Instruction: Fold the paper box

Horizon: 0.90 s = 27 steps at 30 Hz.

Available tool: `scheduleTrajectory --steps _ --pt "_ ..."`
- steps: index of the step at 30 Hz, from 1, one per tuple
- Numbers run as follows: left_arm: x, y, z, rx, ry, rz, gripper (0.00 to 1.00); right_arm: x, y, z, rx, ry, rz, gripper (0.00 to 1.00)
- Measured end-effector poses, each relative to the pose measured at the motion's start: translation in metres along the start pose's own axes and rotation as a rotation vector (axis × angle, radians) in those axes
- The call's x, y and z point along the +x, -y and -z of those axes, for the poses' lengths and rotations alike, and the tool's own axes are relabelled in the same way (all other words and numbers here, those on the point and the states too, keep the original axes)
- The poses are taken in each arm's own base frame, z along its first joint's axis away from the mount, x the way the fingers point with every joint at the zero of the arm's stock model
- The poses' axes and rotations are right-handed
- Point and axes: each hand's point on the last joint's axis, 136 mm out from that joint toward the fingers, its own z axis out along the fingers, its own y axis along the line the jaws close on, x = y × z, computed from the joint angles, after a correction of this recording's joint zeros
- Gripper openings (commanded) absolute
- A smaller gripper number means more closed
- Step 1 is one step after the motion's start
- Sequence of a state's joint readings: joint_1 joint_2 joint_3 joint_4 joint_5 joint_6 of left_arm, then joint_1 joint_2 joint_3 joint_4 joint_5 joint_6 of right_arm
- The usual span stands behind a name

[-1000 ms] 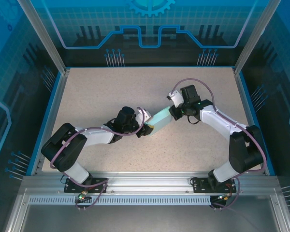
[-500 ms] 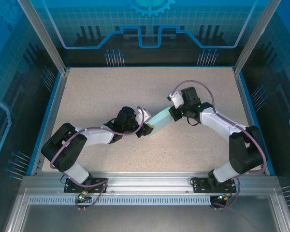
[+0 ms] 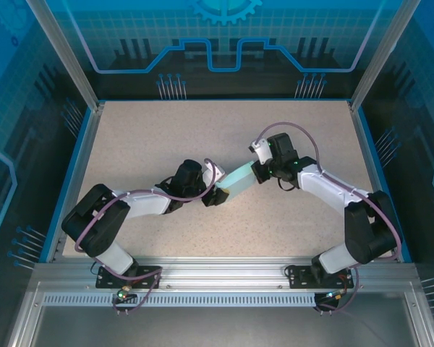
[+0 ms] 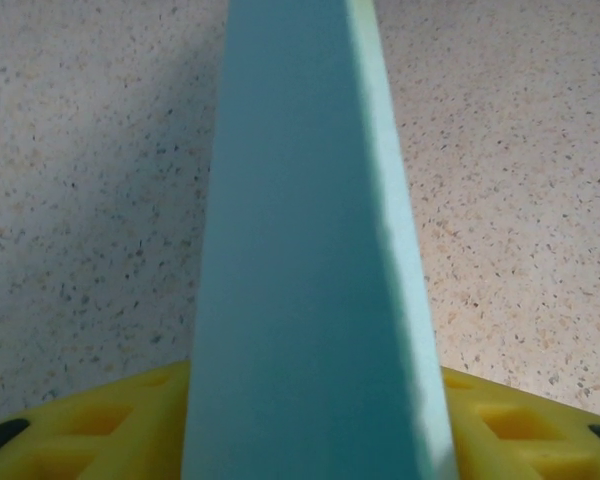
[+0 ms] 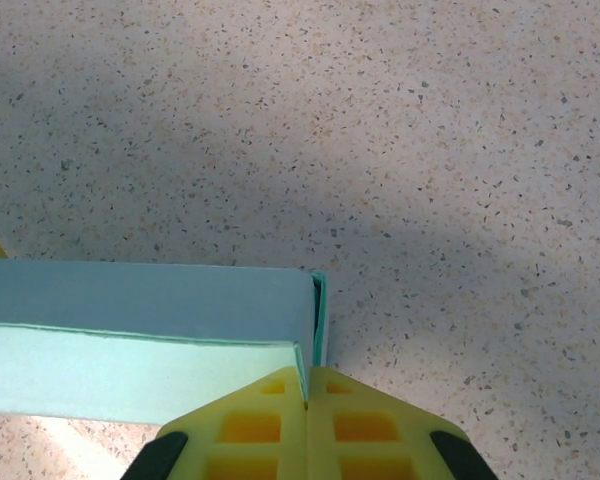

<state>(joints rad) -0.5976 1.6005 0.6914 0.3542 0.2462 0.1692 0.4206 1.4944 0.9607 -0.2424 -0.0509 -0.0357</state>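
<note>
The paper box [image 3: 237, 179] lies near the middle of the table, set on a diagonal between the two arms, already closed up into a slim oblong. You should treat it as light, thin card: stiff along the creases, easily dented on the broad faces and smooth enough to slip. I would hold it by the short ends or long edges, not the flat panels.

The left gripper [image 3: 215, 194] straddles the near end, with a yellow finger [image 4: 100, 420] on each side. You cannot tell whether they press the card or stand just clear. The right gripper [image 5: 307, 400] has its fingers tight together at the far end corner, seemingly pinching a thin card edge.

The speckled beige table [image 3: 166, 137] looks flat and matt, with free room all round. A blue rim and metal posts [image 3: 65, 54] bound it.
</note>
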Motion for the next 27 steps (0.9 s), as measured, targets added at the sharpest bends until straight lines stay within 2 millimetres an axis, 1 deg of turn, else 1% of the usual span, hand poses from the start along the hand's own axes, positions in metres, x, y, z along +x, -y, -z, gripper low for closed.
scheduleTrajectory --steps 4,8,13,17,19,23,25,27 --pt "0.000 -0.003 0.002 -0.018 -0.003 0.017 0.68 0.001 -0.005 0.001 0.026 -0.002 -0.009 0.04" --pt "-0.010 -0.004 0.009 -0.037 0.025 0.029 0.73 0.001 -0.010 0.001 0.054 -0.003 -0.016 0.04" --pt "-0.018 -0.005 0.023 -0.065 0.063 0.042 0.77 0.002 -0.015 0.001 0.086 -0.006 -0.031 0.03" --pt "-0.024 -0.006 0.040 -0.099 0.087 0.062 0.78 0.003 -0.018 0.002 0.117 -0.009 -0.045 0.03" --pt "-0.031 -0.006 0.053 -0.124 0.109 0.078 0.77 0.003 -0.018 0.002 0.128 -0.008 -0.056 0.03" --pt "-0.046 -0.009 0.080 -0.184 0.159 0.129 0.69 0.004 -0.019 0.003 0.145 -0.009 -0.076 0.03" --pt "-0.046 -0.012 0.092 -0.215 0.162 0.166 0.66 0.004 -0.020 0.003 0.154 -0.012 -0.079 0.03" --pt "-0.040 -0.013 0.096 -0.232 0.140 0.206 0.62 0.004 -0.020 0.004 0.159 -0.013 -0.081 0.03"
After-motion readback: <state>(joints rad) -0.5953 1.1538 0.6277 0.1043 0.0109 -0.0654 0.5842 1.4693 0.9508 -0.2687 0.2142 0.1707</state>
